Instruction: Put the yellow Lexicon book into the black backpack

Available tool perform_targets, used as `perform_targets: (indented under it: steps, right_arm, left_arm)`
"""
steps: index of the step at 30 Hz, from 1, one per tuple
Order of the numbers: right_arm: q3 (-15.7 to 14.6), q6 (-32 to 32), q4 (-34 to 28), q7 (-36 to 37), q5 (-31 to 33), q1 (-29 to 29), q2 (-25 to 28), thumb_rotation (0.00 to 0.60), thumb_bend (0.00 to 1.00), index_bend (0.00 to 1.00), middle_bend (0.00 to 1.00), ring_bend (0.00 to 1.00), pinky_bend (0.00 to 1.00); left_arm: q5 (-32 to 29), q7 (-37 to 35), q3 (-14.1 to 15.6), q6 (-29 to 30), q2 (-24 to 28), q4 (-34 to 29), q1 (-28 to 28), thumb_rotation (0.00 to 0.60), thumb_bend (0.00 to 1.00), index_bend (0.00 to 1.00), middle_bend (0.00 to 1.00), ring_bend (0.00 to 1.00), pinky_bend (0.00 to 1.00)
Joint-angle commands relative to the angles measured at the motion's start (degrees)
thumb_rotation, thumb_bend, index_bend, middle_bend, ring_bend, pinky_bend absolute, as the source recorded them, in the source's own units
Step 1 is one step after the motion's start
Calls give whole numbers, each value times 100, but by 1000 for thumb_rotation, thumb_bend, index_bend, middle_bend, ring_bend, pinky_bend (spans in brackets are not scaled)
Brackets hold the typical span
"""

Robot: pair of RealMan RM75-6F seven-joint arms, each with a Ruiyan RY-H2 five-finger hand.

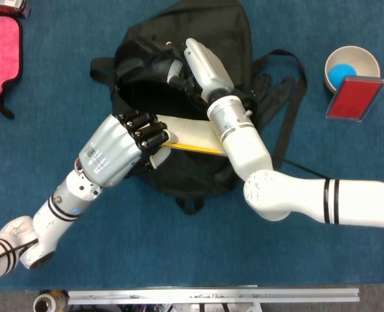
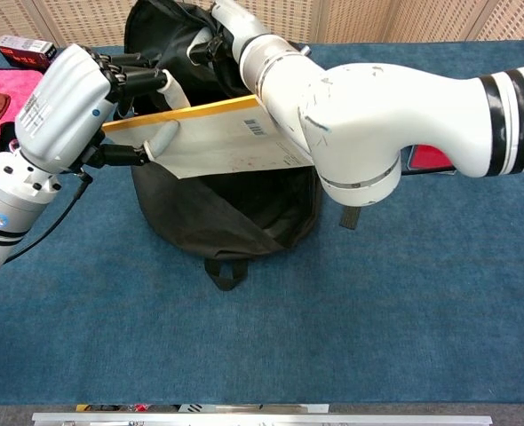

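Observation:
The black backpack (image 1: 218,26) lies in the middle of the blue table with its mouth open upward. My left hand (image 1: 117,151) grips the left end of the Lexicon book (image 1: 193,134), a flat book with a yellow edge and a white cover. The book lies tilted across the backpack's opening, and its far end is hidden behind my right forearm. My right hand (image 1: 182,65) holds the upper rim of the backpack's mouth, fingers curled on the fabric. In the chest view the left hand (image 2: 67,106) holds the book (image 2: 226,142) over the backpack (image 2: 235,213), below the right hand (image 2: 222,22).
A cup (image 1: 353,65) with a blue ball in it and a red case (image 1: 353,99) sit at the far right. A pink cloth (image 1: 0,58) and a small box (image 1: 6,6) lie at the far left. A metal rail (image 1: 211,296) runs along the table's near edge.

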Motion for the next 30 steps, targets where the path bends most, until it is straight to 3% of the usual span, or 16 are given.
perform_targets:
  steps: [1,30]
  right_arm:
    - [-14,12,-1,8,13,3,6,600,1000,633,645,651,867]
    - [-83,-40,-68,199,85,-44,86,600,1000,633,645,651,867]
  left_arm:
    - [-23,40,-40,6,-126,143,-51,600,494,616,618,521,702]
    - [-485,208,-150,-109,-1162,1555,-297,600,494,608,617,521,702]
